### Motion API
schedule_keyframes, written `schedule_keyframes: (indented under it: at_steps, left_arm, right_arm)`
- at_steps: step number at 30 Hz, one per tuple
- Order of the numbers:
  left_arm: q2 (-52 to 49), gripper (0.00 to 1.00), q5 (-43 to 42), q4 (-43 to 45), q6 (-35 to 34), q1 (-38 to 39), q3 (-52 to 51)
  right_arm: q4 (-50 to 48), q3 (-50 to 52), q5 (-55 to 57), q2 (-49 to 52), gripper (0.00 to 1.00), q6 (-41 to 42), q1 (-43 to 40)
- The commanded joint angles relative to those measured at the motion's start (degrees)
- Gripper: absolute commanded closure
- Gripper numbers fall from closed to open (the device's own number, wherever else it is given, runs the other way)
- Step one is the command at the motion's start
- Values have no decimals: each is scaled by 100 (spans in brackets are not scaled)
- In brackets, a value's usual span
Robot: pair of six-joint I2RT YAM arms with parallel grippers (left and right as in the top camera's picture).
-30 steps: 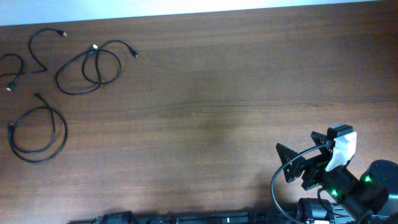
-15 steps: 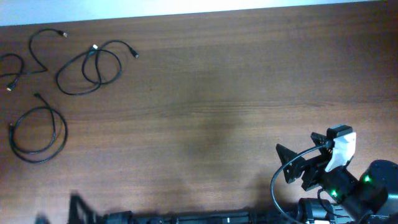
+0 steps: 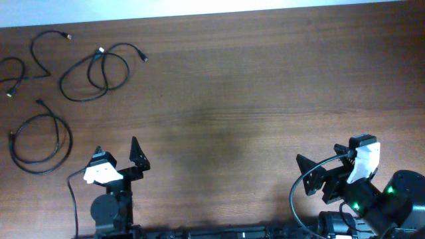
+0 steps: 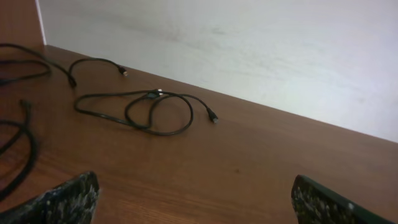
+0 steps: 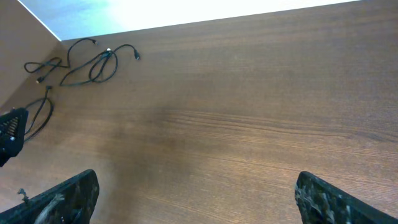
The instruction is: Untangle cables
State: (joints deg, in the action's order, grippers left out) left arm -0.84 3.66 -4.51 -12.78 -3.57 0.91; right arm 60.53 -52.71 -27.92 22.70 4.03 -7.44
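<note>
Overhead: thin black cables (image 3: 99,58), separate loops; left tool (image 3: 117,154), right tool (image 3: 323,160) both spread.

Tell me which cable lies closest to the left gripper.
The round coil, lowest in the overhead view, just left of the left gripper. The crossed loop and the wavy cord lie farther off, higher in that view.

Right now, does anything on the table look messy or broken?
Nothing looks broken or spilled. The thin black cables lie apart at the far-left corner of the brown wooden table; each cable crosses over itself.
</note>
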Motion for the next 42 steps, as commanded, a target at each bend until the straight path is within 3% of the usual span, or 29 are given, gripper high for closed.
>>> schedule_keyframes:
  at_steps: [1,10,12,17,20,22,24,29,38,42]
  left_arm:
    - [44,1,-136,-13,240,-24,-35]
    - [44,1,-136,-13,240,-24,-33]
    - [44,1,-136,-13,240,-24,-35]
    - [44,1,-136,-13,240,-24,-35]
    - [44,1,-136,-13,240,-24,-35]
    - [44,1,-136,-13,240,-24,-35]
    - [44,1,-136,-13,240,-24,-35]
    - [44,1,-136,-13,240,-24,-35]
    - [44,1,-136,-13,240,-24,-35]
    - [44,1,-136,-13,240,-24,-35]
  right_arm:
    - [22,-44,52,-28,1,-63,31]
    - [61,-44,61,-28,1,-68,31]
    - [61,-44,931,-28,1,-63,31]
    - [50,50,1290,-59,1,-66,37]
    - [-1110,1075,1239,-575,1,-63,79]
    - [-2909,2258,1211,-1318,1,-66,501]
    - [-4050,3104,1209,-1897,1,-63,671]
    - [-5576,4474,1217,-2251,1,-85,658]
    - [-5930,5239,1364,-2251,1,-127,328]
    - [-5707,5239,1362,-2251,1,-645,323]
